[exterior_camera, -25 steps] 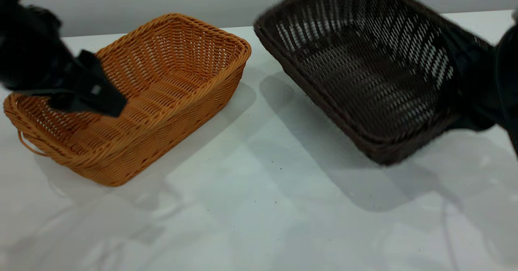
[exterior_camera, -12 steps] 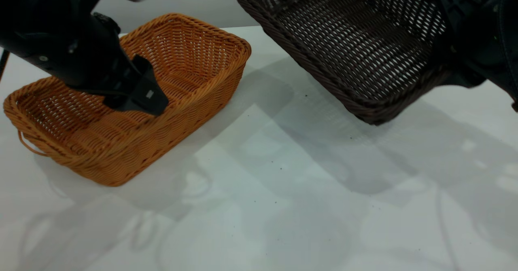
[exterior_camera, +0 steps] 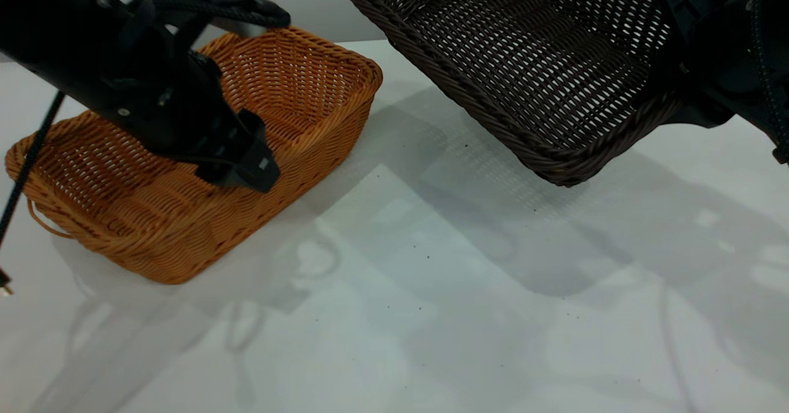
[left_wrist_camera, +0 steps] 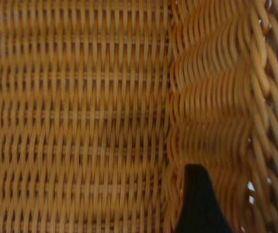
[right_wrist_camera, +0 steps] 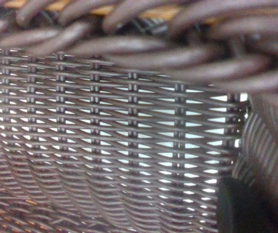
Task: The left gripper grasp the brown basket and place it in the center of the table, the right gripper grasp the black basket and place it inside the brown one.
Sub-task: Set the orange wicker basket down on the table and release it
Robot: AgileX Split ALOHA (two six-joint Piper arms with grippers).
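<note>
The brown basket [exterior_camera: 203,154] sits on the smooth white bench [exterior_camera: 431,290] at about nine o'clock in the exterior view. It is a long box shape, woven from orange-tan wicker, with a thick braided rim and a small loop at its near end. The left gripper [exterior_camera: 243,166] hovers above it, near the long wall that faces the bench's middle. One black finger [left_wrist_camera: 199,204] shows beside that bumpy wall; I cannot tell how far apart the fingers are.

The black basket [exterior_camera: 524,61] is up in the air at about one o'clock, tilted. It is dark woven wicker with many little holes. The right gripper [exterior_camera: 684,49] has hold of its far-right end.
</note>
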